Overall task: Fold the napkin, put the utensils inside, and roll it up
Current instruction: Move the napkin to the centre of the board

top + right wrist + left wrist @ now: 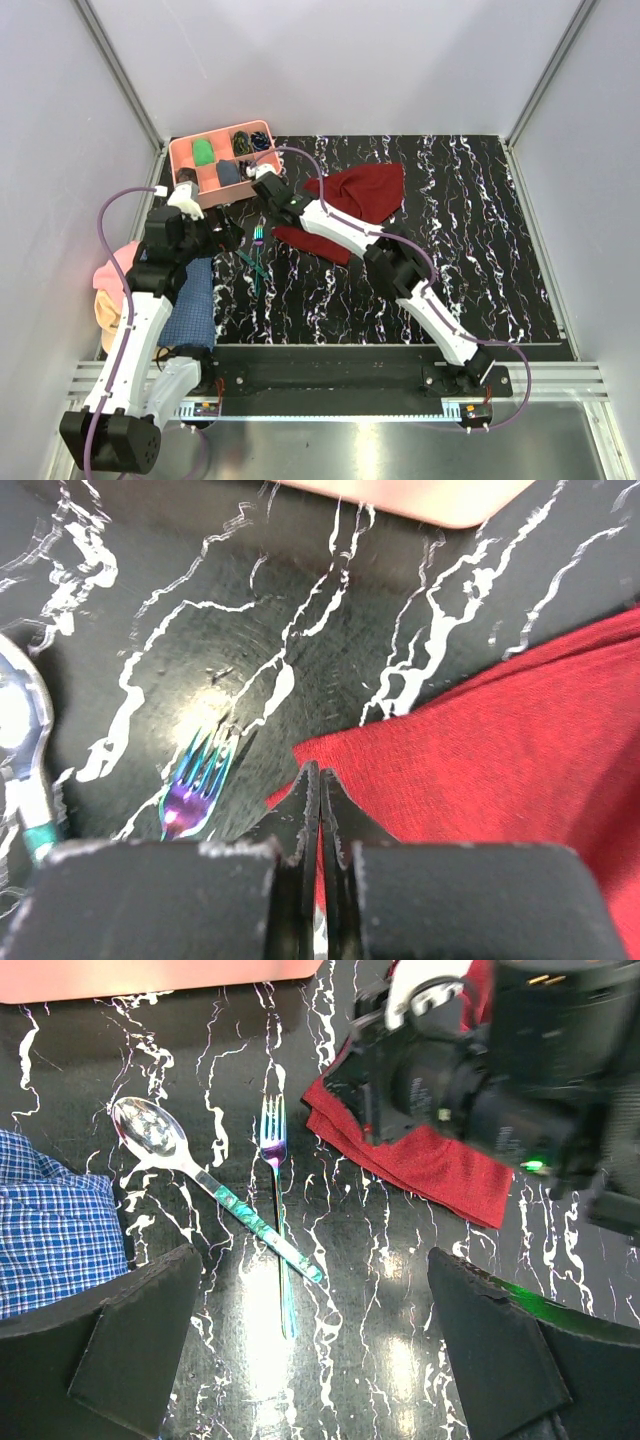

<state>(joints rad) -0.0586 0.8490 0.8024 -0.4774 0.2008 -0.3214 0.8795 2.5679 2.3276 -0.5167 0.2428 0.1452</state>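
Left pincer (315, 1265): wide open, empty, above crossed fork (273, 1145) and spoon (150, 1132) on tabletop (400, 1300).
Right pincer (314, 780): closed above napkin (480, 770) corner, fork at 9 o'clock.

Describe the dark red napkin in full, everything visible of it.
The napkin is a plain dark red soft cloth with a matte look. It lies rumpled on the black, white-veined table, toward the far middle. It is loosely doubled: the left wrist view shows stacked, layered edges along one side. The right arm crosses above it, and the right gripper is shut at the corner nearest the fork, not pinching it. A strip of bare table separates cloth and fork.
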